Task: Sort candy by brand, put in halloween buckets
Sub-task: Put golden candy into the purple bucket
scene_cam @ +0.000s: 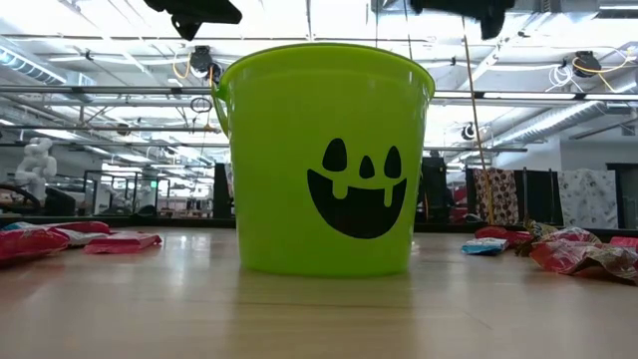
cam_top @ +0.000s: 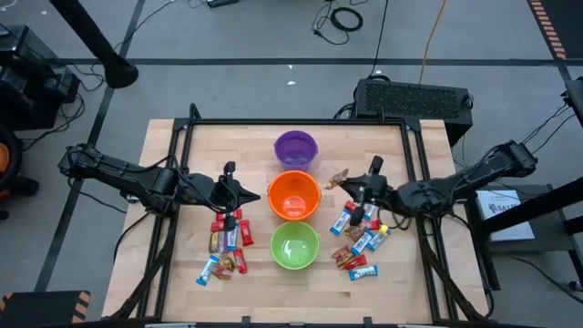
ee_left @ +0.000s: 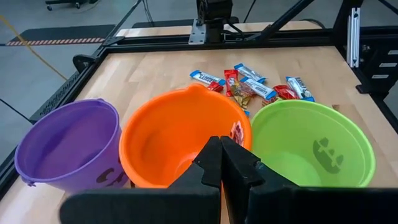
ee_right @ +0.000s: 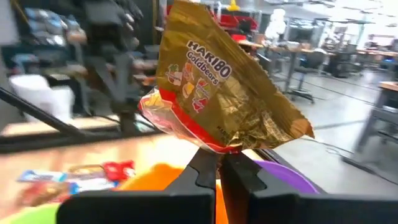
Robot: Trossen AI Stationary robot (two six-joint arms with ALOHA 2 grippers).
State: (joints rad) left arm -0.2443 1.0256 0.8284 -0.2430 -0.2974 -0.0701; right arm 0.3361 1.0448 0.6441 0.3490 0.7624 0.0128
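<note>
Candy [cam_top: 227, 239] lies in two heaps on your table [cam_top: 173, 150], at nine and three o'clock of the green bucket [cam_top: 294, 245]. Your right gripper [ee_right: 219, 157], to the right of the orange bucket [cam_top: 293, 195], pinches a gold Haribo bag [ee_right: 217, 87]; your left gripper [ee_left: 221, 144] is closed, empty. The purple bucket [cam_top: 295, 148] sits at twelve.

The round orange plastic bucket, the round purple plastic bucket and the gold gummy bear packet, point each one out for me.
Round orange plastic bucket [cam_top: 293, 195], high view, inner floor.
Round purple plastic bucket [cam_top: 295, 146], high view, inner floor.
Gold gummy bear packet [ee_right: 214, 93], right wrist view, middle of the crinkled front.
</note>
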